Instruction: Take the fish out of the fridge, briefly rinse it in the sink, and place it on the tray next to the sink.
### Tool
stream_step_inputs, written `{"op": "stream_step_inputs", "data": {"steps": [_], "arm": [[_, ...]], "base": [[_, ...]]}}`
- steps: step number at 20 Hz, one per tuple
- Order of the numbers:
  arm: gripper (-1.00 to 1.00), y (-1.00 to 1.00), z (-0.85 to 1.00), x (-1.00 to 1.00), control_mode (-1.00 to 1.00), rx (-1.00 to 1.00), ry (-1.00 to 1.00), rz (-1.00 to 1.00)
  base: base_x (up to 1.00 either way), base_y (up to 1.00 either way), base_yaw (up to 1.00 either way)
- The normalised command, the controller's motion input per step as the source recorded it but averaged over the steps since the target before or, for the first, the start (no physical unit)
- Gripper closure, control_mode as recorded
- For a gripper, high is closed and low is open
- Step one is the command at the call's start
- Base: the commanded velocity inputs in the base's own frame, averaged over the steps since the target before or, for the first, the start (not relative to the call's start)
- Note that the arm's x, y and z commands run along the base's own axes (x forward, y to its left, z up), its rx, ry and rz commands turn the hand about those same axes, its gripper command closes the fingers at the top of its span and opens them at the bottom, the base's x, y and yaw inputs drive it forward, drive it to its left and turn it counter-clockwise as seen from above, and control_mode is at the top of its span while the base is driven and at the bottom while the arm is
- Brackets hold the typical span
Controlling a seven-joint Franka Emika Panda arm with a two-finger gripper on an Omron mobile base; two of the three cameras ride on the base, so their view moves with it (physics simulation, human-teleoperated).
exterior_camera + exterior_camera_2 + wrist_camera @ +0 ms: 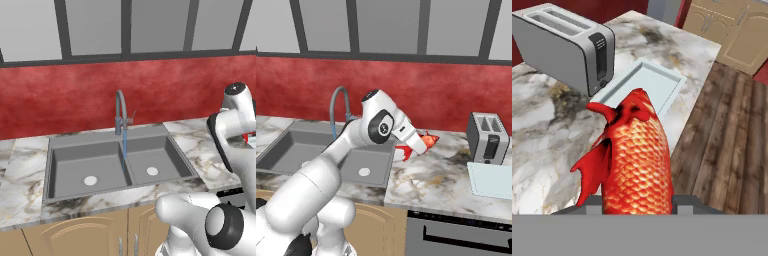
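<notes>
Fish (637, 165): red-orange, scaled, sitting clamped between the two dark fingertips of the gripper (638, 202), its body pointing away from the hand toward the tray (662, 80). In the right base view the fish (428, 140) is hanging above the marble counter (436, 180), to the right of the sink (286, 145), not touching the stone.

Gripper (423, 142): jaws closing on the fish's flanks, only as wide as its body.

Tray: pale, shallow, rimmed, lying on the counter just beside the toaster (567, 45); in the right base view the tray (491, 180) is sitting in front of the toaster (487, 137).

Sink: dark grey, two basins, with water running from the arched faucet (120, 112) in the left base view.
</notes>
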Motion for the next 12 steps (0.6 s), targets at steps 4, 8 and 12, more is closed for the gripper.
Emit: {"op": "stream_step_inputs", "data": {"steps": [4, 8, 12], "arm": [[1.00, -1.00, -0.19, 1.00, -1.00, 0.25, 0.30, 0.00], [1.00, -0.87, -0.18, 0.61, -1.00, 0.29, 0.34, 0.03], [1.00, -0.67, -0.35, 0.15, -1.00, 0.03, 0.07, -0.03]], "base": [[0.00, 0.00, 0.00], [0.00, 0.00, 0.00], [0.00, 0.00, 0.00]]}}
